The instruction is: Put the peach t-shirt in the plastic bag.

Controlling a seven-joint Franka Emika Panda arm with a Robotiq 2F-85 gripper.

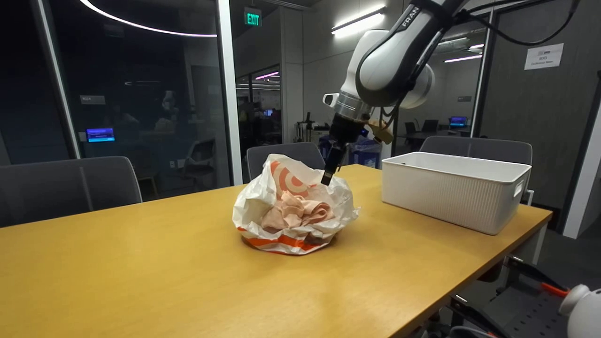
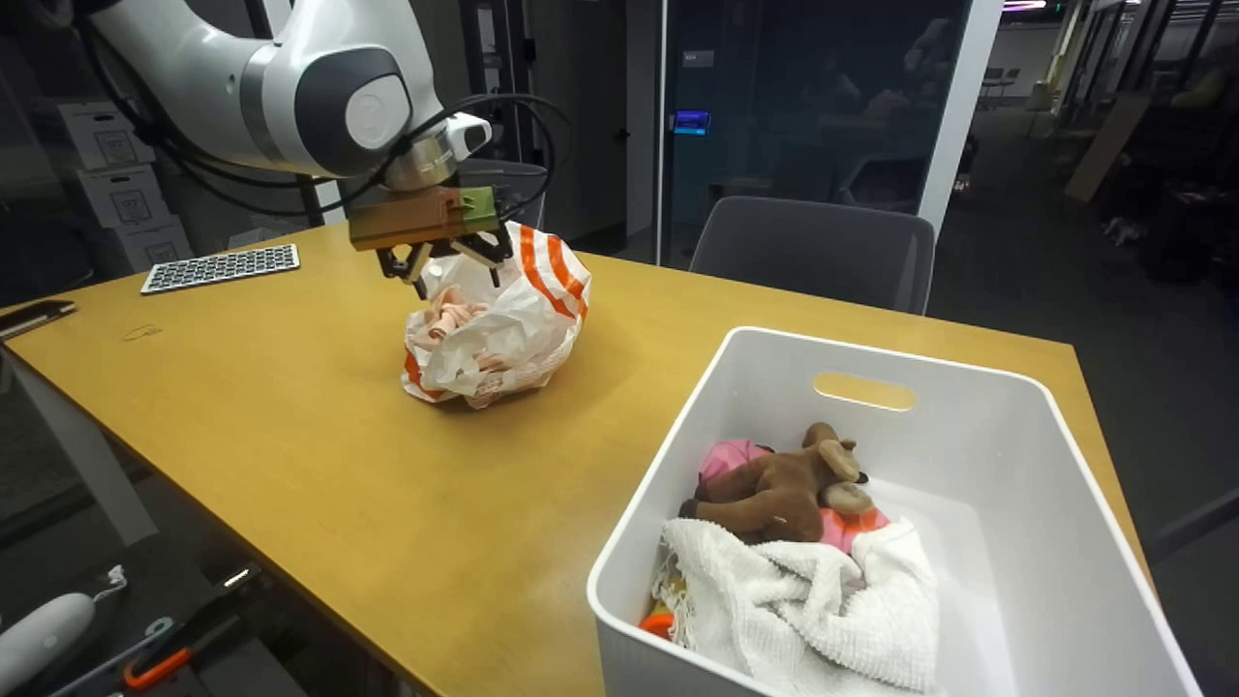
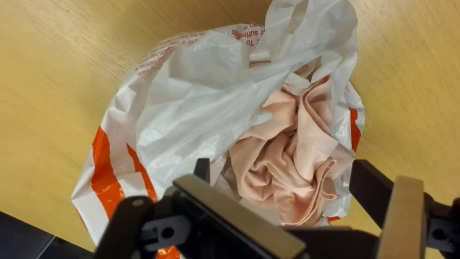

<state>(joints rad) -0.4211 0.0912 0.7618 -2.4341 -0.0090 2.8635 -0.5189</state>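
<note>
Peach shirt: one, plain soft cloth, bunched in loose folds; lies inside the plastic bag, showing at its open mouth in both exterior views and the wrist view.

Plastic bag: white, crinkled, slumped in a rounded heap on the table. Orange stripes; orange rings on the raised wall in an exterior view. Small red print near one edge in the wrist view, where a flap of plastic covers part of the shirt.

Jaws: spread wide, above the bag, with shirt visible beyond the gap in the wrist view. Whether a tip touches the plastic, cannot tell.

Arm: white with black, slanting down toward the bag.

Table: yellowish wood top.

Bin: white, rectangular, slotted handle; on the table, well apart from the bag. Contents, in an exterior view: brown stuffed toy, partly over a pink item; white towel, heaped against the toy.

Keyboard: white keys, flat on the table, the bag between it and the bin.

Dark flat object: at the table's edge, near the keyboard; kind unclear.

Chairs: grey, along the table.

Boxes: white, stacked behind.

Exit sign: green letters, lit.
</note>
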